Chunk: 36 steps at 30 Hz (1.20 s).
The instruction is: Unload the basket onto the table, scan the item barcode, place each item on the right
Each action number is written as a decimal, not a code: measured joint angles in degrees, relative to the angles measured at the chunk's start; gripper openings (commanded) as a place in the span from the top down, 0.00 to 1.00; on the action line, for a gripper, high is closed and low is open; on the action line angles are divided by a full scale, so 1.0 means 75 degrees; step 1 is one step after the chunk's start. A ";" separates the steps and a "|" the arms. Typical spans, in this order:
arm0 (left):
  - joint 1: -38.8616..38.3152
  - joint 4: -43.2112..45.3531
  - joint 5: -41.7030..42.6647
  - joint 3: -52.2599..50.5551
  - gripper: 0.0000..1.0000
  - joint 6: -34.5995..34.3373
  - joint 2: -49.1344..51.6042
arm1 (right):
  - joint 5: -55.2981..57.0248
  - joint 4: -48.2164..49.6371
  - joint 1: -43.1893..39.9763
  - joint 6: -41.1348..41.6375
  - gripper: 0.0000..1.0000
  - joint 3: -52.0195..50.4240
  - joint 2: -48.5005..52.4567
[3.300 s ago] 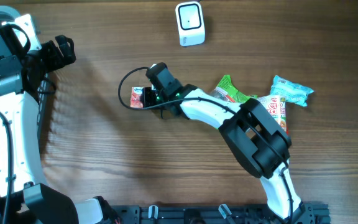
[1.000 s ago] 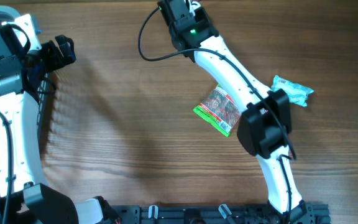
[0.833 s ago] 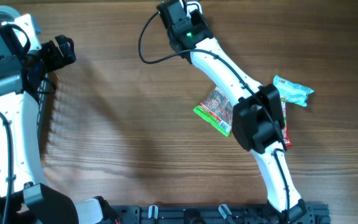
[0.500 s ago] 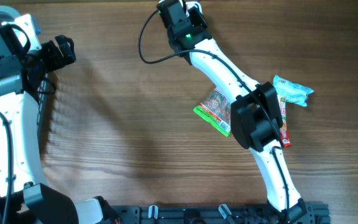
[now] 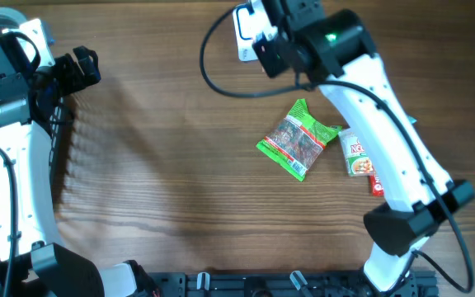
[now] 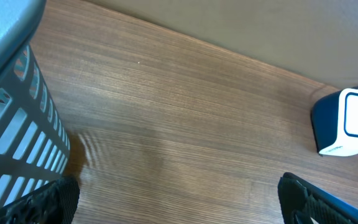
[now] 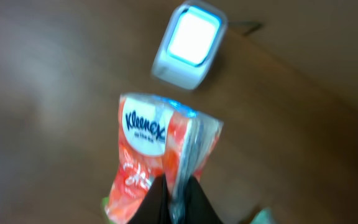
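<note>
Right jaws: pinched on tissue pack [image 7: 157,155] edge, near scanner [image 7: 191,43] | left jaws: spread wide, empty

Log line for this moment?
right claw: shut on Kleenex pack, held near scanner | left claw: open, beside basket | scan: not confirmed

Pack [image 7: 157,152]: an orange-red and white Kleenex tissue pack in crinkled plastic, standing on end at lower centre of the right wrist view, logo facing the camera. Scanner [image 7: 190,45]: a small white box with a lit pale window, just above it, seemingly apart, though blur hampers judging.
</note>
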 measured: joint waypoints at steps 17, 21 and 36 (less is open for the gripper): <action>0.0000 -0.0003 0.0000 0.0000 0.00 0.0000 0.0000 | -0.2806 0.2906 0.0006 0.1883 0.67 -0.5633 0.0353; 0.0000 0.0003 0.0000 0.0000 0.00 0.0000 0.0000 | -0.2821 0.3031 -0.0003 0.1993 0.00 -0.5753 0.0353; 0.0000 0.0003 0.0000 0.0000 0.00 0.0000 0.0000 | -0.2859 0.2308 -0.2498 0.2084 0.00 -0.4485 -0.1807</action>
